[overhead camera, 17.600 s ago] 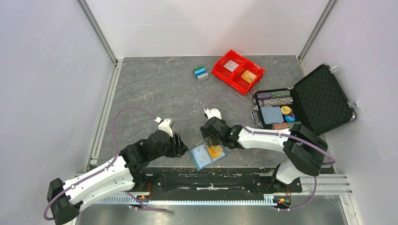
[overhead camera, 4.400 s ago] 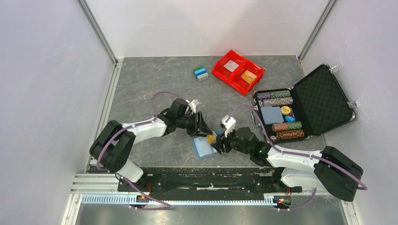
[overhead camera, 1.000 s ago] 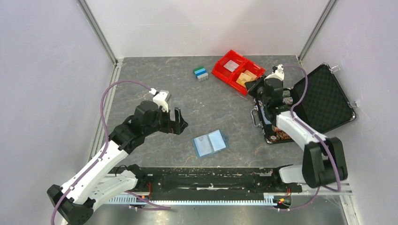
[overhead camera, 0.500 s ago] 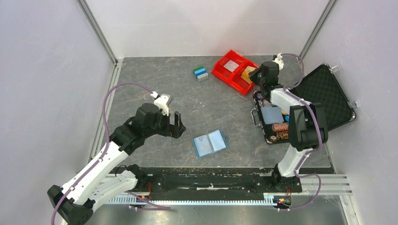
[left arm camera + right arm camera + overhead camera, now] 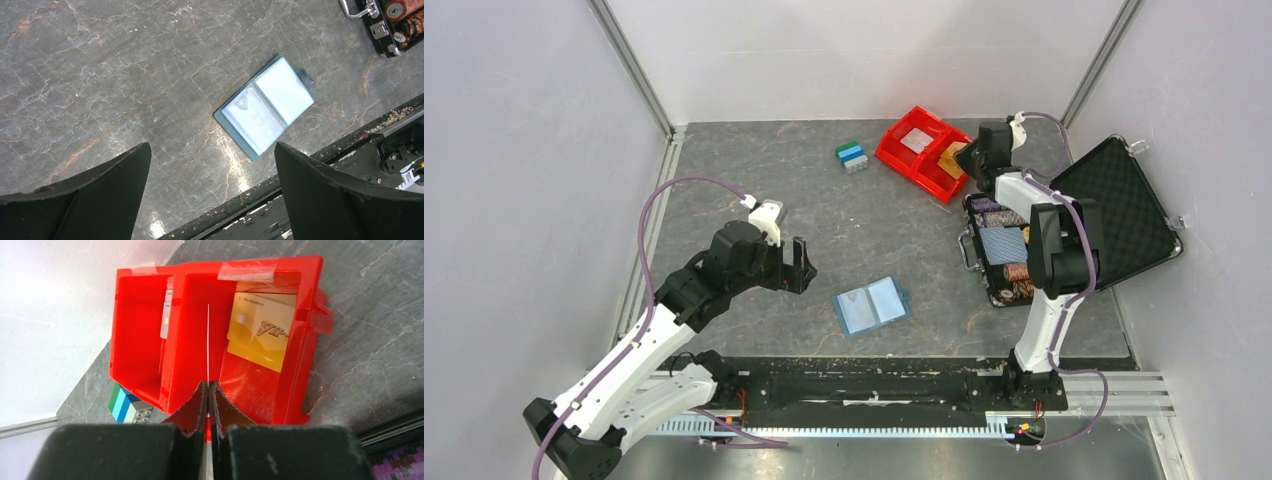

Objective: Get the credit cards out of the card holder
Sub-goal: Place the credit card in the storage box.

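1. Base rail (image 5: 874, 385): a black bar is running along the near edge of the bench (image 5: 754, 190), with both arms rising from it.

2. Card holder (image 5: 872, 306) (image 5: 265, 106): it is lying spread open and flat, turned at a slant, close to the near edge and roughly midway between the arm bases. A whitish-grey card (image 5: 252, 117) is showing through one panel, and the other panel is looking pale and blank. Bare grey bench is surrounding the holder on every side.

3. Left hand (image 5: 796, 265) (image 5: 210, 190): it is hanging above the bench to the left of the holder, well apart from it. Its fingers are standing wide apart with nothing between them. The arm is reaching up and rightwards from the near left corner, with its elbow bent.

4. Black case (image 5: 1114, 210): it is sitting open by the right wall, lid tilted back, with chip rows (image 5: 1009, 208) and a blue deck (image 5: 1004, 243) inside. The right forearm is crossing above it.

5. Right hand (image 5: 967, 160) (image 5: 208, 390): its fingers are pressed together on a thin card (image 5: 208, 340), which is seen edge-on. It is poised at the right compartment of the red bin (image 5: 929, 150) (image 5: 145, 330). A gold card (image 5: 260, 330) is lying in that compartment and a pale card (image 5: 166, 315) in the left one.

6. Small striped block (image 5: 851, 156) (image 5: 125, 405): it is standing just left of the bin, towards the far wall.
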Available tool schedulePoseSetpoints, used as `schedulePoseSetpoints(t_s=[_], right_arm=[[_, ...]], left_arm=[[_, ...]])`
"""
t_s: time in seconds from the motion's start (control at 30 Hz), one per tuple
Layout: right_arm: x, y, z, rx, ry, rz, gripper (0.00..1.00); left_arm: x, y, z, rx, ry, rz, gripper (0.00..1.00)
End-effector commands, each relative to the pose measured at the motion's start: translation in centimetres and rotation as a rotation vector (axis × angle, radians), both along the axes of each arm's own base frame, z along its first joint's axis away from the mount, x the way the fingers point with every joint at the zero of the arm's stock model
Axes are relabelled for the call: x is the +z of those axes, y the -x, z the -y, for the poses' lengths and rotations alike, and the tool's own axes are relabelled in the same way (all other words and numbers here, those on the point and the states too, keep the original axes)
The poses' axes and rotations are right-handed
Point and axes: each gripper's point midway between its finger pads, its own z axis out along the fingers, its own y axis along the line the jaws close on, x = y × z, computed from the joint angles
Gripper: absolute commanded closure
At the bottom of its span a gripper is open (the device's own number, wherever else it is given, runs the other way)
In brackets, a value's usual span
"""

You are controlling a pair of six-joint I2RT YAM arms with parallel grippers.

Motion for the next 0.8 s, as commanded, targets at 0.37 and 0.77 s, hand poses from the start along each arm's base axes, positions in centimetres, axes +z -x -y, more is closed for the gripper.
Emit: schedulePoseSetpoints(t_s=[0.37, 0.77], right_arm=[[-0.8, -3.2, 1.2, -0.099, -0.016, -0.003, 0.98], [-2.0, -4.0, 1.4, -0.123, -0.025, -0.024, 0.91]], left_arm=[[0.6, -0.6, -0.4, -0.003, -0.029, 0.053, 0.0], [0.5, -0.6, -0.5, 0.001, -0.032, 0.053, 0.0]])
